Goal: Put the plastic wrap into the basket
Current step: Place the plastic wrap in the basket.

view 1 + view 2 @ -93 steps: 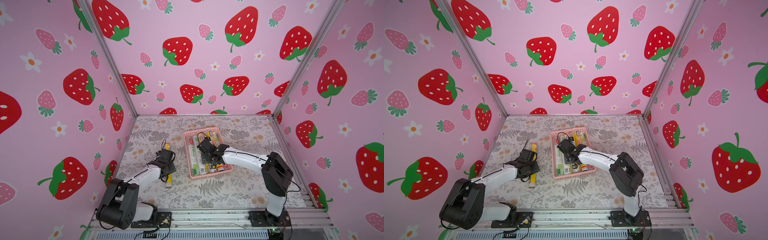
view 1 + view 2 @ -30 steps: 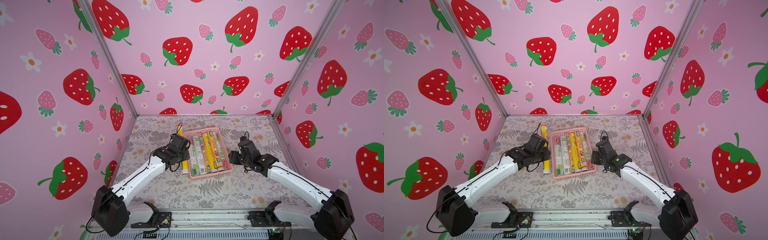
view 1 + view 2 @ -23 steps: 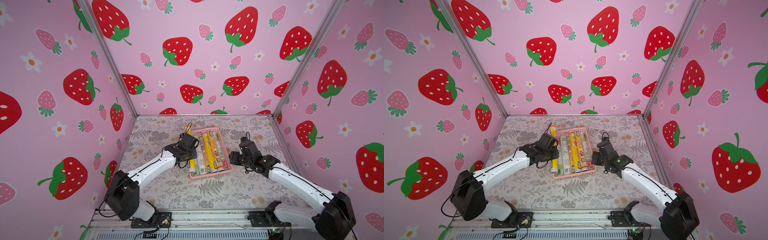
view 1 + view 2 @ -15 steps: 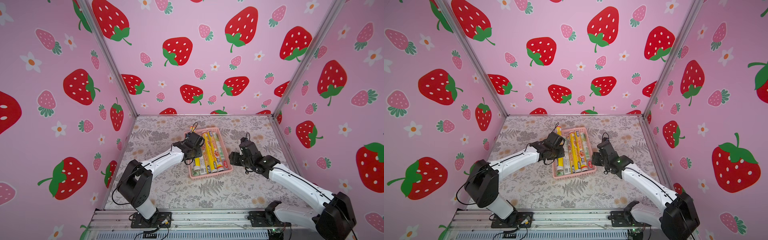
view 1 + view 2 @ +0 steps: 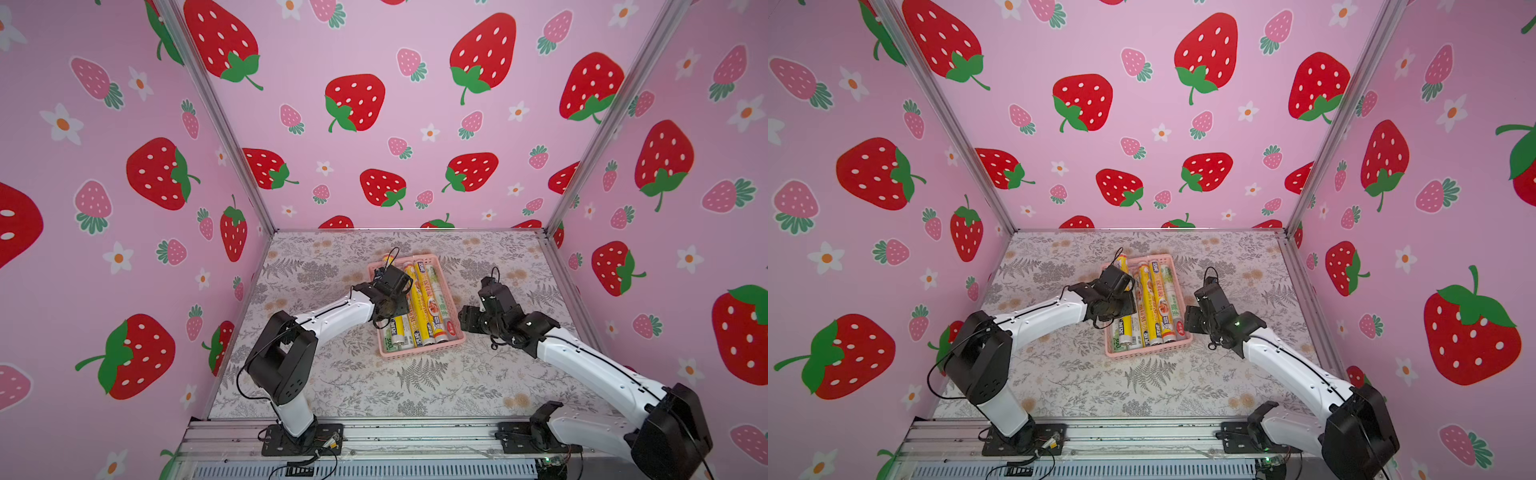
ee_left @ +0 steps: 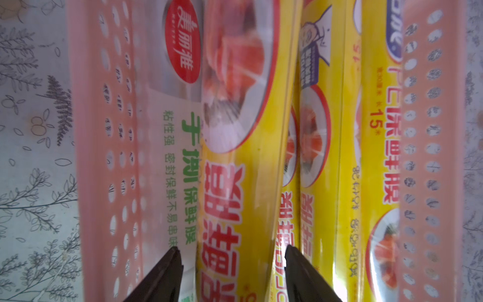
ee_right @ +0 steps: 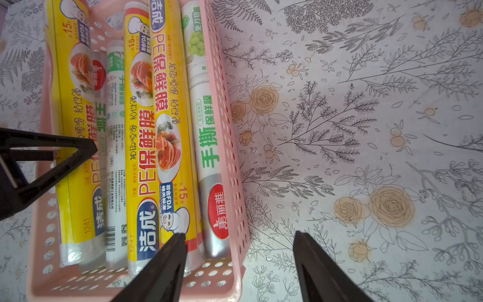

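**Item:** plastic wrap (image 5: 419,305).
**Location:** in the basket (image 5: 422,352). The rolls lie lengthwise, side by side, some resting on others. Yellow wrappers and white-green wrappers are both present. No roll shows loose on the bench (image 5: 374,386) in both top views.

**Change noted:** About three seconds back, one yellow roll lay on the bench left of the basket, with the left claw at it. A second back, that roll hung clamped just beside the basket's left wall. It now lies inside, on top of the rolls along that wall, and the fingers have just parted from it.
**Judgement:** this looks like the last loose roll delivered. The task appears done, apart from lifting the arm clear.

**Left claw** (image 6: 232,261): low over the basket's left side.
- Fingers are apart, straddling the yellow roll (image 6: 235,170).
- A sliver of gap shows at one finger, so nothing is clamped.
- Whether the other finger brushes the wrapper cannot be told.

**Right claw** (image 7: 239,235): hovers above the basket's near right corner, part over the wall and part over the bench.
- Fingers are apart, holding nothing and touching nothing.
- Its place is unchanged over the last second.
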Controlling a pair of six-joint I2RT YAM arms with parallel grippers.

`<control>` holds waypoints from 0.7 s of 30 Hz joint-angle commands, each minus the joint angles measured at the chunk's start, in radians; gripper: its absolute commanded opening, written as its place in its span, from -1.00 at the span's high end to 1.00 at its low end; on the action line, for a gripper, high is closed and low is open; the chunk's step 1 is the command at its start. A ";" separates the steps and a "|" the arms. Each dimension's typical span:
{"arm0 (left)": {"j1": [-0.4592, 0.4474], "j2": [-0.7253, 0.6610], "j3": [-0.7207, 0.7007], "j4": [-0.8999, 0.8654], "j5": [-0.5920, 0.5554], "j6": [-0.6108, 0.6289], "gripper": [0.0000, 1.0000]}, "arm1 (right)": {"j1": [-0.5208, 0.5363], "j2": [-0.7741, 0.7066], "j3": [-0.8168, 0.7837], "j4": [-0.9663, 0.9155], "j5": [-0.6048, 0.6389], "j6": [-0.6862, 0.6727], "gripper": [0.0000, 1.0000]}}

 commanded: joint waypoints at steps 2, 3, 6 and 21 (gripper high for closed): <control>-0.016 -0.032 0.040 -0.003 -0.003 0.032 -0.49 | -0.005 -0.030 -0.003 0.001 0.009 -0.023 -0.42; -0.022 -0.049 0.040 -0.006 -0.020 0.045 -0.54 | -0.005 -0.035 -0.004 0.001 0.018 -0.025 -0.45; -0.034 -0.111 0.027 -0.009 -0.080 0.095 -0.65 | -0.005 -0.057 -0.010 0.001 0.057 -0.034 -0.56; 0.090 -0.543 -0.245 -0.018 -0.315 0.223 -0.87 | -0.010 -0.200 -0.073 -0.002 0.307 -0.072 -0.99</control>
